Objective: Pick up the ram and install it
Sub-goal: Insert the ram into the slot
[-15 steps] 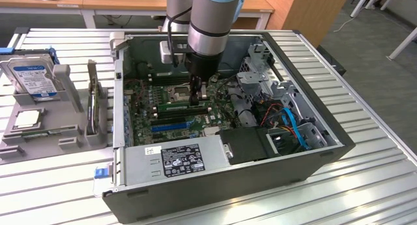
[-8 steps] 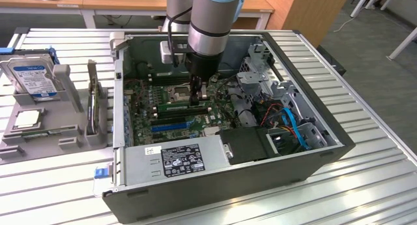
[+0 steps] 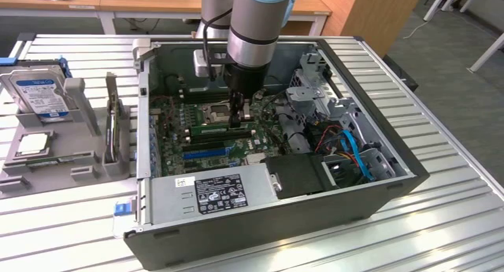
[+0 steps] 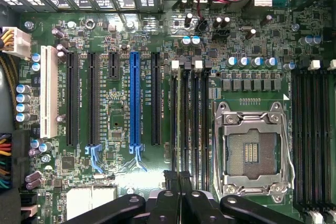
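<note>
The ram, a narrow green stick, stands on edge in a memory slot of the motherboard, inside the open PC case. My gripper reaches straight down into the case, its two dark fingers shut together on the ram's top edge, toward one end of the stick. In the wrist view the gripper sits over the bank of black memory slots beside the empty CPU socket. There the ram shows edge-on as a thin strip running away from the fingertips.
A power supply and a drive cage with blue cables crowd the near side of the case. At the exterior view's left, a grey fixture holds a hard drive, a silver CPU and an upright expansion card.
</note>
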`<state>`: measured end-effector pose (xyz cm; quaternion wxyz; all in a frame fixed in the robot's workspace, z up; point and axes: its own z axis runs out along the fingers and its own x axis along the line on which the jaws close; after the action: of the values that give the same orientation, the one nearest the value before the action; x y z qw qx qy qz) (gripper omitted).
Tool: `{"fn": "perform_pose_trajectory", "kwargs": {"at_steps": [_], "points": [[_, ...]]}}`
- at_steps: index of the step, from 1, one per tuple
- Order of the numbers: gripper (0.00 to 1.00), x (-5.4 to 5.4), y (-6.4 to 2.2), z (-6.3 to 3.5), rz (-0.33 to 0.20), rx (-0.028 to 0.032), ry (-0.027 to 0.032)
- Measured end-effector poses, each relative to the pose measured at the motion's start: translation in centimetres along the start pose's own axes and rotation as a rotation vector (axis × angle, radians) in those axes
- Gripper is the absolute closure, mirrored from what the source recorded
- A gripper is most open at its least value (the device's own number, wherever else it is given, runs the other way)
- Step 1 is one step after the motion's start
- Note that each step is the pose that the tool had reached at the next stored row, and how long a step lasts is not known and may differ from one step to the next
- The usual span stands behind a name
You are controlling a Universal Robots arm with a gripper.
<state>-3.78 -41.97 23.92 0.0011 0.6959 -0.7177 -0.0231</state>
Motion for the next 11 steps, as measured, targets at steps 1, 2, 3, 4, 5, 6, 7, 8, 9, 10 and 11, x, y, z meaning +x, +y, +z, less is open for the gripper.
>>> {"fn": "perform_pose_trajectory", "kwargs": {"at_steps": [1,2,3,4,5,6,7,8,9,10,11], "points": [[0.89,0.0,0.0,0.0,0.0,0.0,0.0],[0.89,0.0,0.0,0.0,0.0,0.0,0.0],[0.89,0.0,0.0,0.0,0.0,0.0,-0.0001],[0.89,0.04,-0.01,0.0,0.0,0.0,-0.0001],[0.89,0.08,-0.01,0.0,0.0,0.0,-0.0001],[0.89,0.12,-0.01,-0.01,0.0,0.0,0.0],[0.89,0.16,0.0,0.0,0.0,0.0,-0.0001],[0.89,0.18,0.0,0.0,0.0,0.0,0.0],[0.89,0.18,0.0,0.0,0.0,0.0,0.0],[0.89,0.18,-0.01,0.0,0.0,0.0,0.0],[0.89,0.18,-0.01,0.0,0.0,0.0,-0.0001]]}}
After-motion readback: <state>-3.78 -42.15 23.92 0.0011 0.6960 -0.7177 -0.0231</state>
